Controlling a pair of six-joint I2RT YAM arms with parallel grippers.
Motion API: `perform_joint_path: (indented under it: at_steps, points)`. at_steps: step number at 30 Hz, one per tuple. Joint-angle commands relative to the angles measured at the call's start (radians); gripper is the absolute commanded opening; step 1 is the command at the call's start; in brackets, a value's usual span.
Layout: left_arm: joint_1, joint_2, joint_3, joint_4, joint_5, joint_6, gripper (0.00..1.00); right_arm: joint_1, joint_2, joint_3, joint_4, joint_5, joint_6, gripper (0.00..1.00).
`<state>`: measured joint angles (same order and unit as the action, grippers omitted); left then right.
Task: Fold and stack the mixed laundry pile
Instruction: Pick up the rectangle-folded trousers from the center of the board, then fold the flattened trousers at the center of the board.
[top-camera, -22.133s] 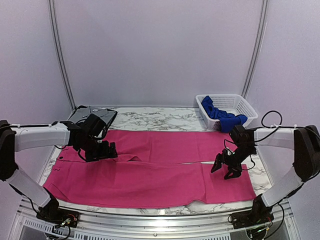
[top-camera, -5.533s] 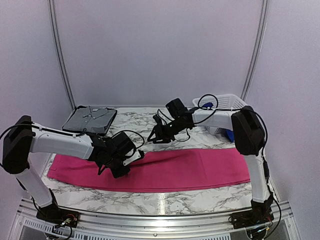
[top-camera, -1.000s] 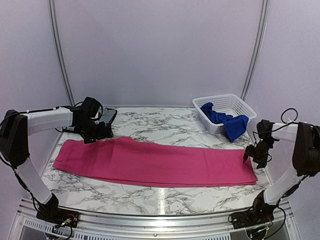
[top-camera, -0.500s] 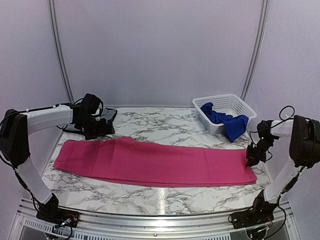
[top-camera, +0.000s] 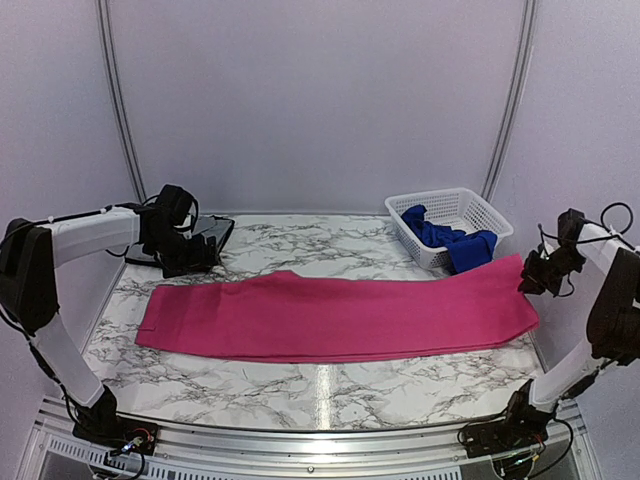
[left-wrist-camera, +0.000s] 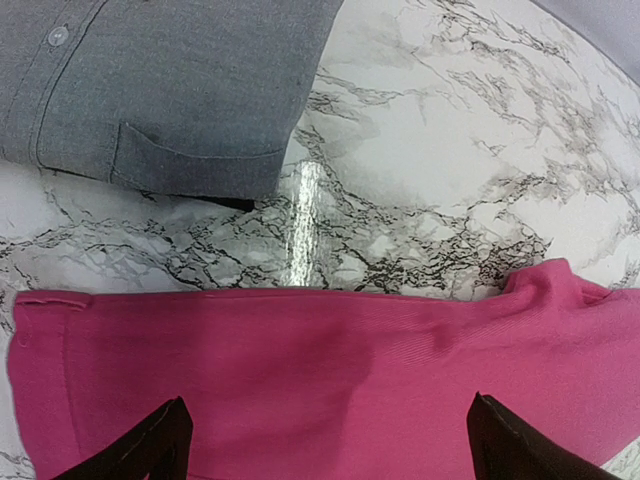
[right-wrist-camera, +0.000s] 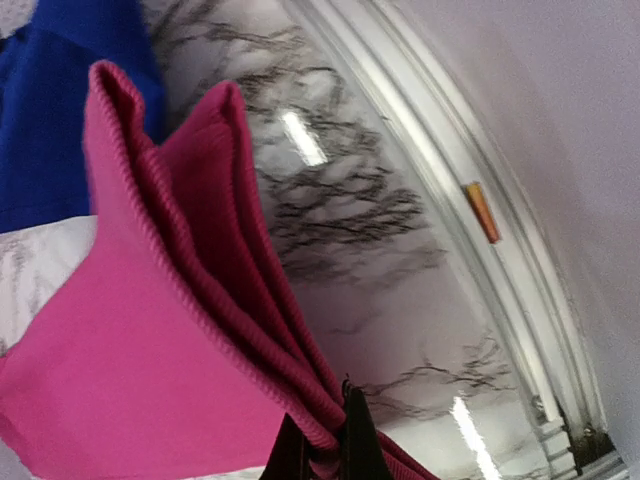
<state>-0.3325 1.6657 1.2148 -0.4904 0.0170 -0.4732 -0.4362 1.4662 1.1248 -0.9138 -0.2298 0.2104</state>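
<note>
Right wrist view: the right gripper (right-wrist-camera: 322, 440) is clenched on the pink garment (right-wrist-camera: 150, 360), at its raised end. The left gripper (left-wrist-camera: 330, 445) gapes, with cloth just below its jaws. Next, I judge, this end must be carried across to fold the garment in 2.

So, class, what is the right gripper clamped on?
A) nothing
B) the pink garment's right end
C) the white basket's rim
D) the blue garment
B: the right gripper is shut on the pink garment, pinching its folded layers at the right end.

long garment (top-camera: 330, 318) across table (top-camera: 300, 385), basket (top-camera: 497, 222) behind its right end, small garment (top-camera: 440, 232) inside; folded shirt (left-wrist-camera: 170, 90) back left
</note>
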Motion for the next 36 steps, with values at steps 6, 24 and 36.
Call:
perform_joint_path:
  at_steps: [6,24,36]
  points:
    - [0.022,-0.065,0.013,-0.054,-0.012,0.009,0.99,0.373,0.002,0.105,0.158,-0.517,0.178,0.00]
    - [0.035,-0.106,-0.022,-0.053,0.009,-0.038,0.99,0.945,0.630,0.288,0.458,-0.349,0.324,0.00]
    - [0.049,-0.219,-0.098,-0.055,-0.007,-0.031,0.99,0.678,0.281,-0.284,0.438,-0.254,0.216,0.00]
